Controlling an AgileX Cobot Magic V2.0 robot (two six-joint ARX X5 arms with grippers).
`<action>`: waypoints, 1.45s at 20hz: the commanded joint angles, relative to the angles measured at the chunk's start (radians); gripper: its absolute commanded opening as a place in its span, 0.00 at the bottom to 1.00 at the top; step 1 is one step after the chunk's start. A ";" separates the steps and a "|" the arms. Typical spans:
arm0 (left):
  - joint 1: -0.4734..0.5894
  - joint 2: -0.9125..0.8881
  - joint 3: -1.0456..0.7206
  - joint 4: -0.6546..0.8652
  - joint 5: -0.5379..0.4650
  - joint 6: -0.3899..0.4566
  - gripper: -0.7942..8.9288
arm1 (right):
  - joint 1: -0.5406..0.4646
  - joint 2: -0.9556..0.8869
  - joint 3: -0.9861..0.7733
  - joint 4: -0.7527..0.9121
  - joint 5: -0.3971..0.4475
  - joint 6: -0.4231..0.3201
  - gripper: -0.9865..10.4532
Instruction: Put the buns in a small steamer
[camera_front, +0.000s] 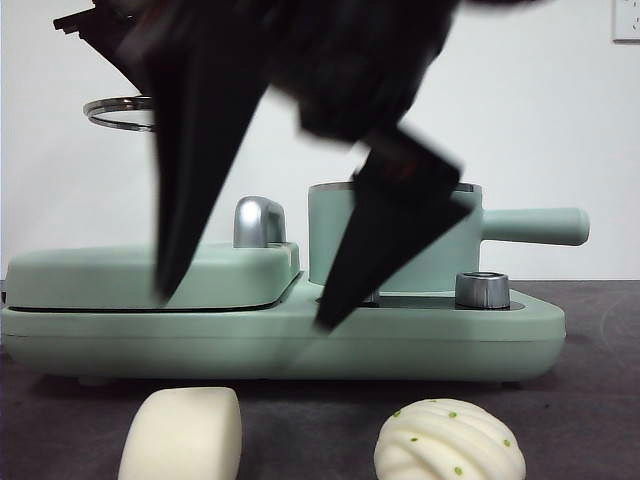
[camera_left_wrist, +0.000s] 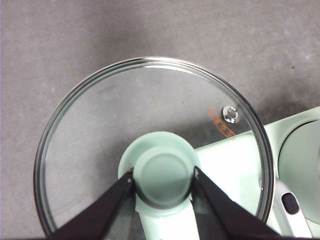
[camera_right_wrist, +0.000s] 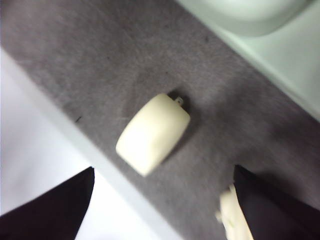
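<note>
The left gripper (camera_left_wrist: 162, 181) is clenched on the mint-green knob (camera_left_wrist: 162, 177) of the round glass lid with a steel rim (camera_left_wrist: 100, 125), holding it in the air; in the front view that lid's rim (camera_front: 118, 112) shows at about ten o'clock, clear of the pot. The mint-green cylindrical small steamer with a long straight side handle (camera_front: 470, 235) stands uncovered on the green appliance base (camera_front: 420, 340), at two o'clock from the flat mint-green griddle lid with a chrome handle (camera_front: 130, 275). The right gripper (camera_front: 245, 310) hangs big, dark and blurred before the appliance, its jaws spread wide and grasping nothing. On the dark grey table (camera_front: 330, 430) the smooth cream-white block bun (camera_front: 183, 436) lies at seven o'clock, the round white ridged bun with green specks (camera_front: 449, 441) at five o'clock, the two well apart, neither in the pot.
</note>
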 joint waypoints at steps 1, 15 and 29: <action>-0.003 -0.012 0.039 0.018 -0.001 -0.013 0.20 | 0.038 0.077 0.022 0.056 0.008 0.015 0.47; -0.003 -0.012 0.039 0.018 -0.001 -0.019 0.20 | 0.039 0.188 0.122 -0.006 -0.005 -0.016 0.26; -0.003 -0.012 0.039 0.023 -0.001 -0.019 0.20 | -0.431 0.368 0.983 -0.648 0.026 -0.303 0.26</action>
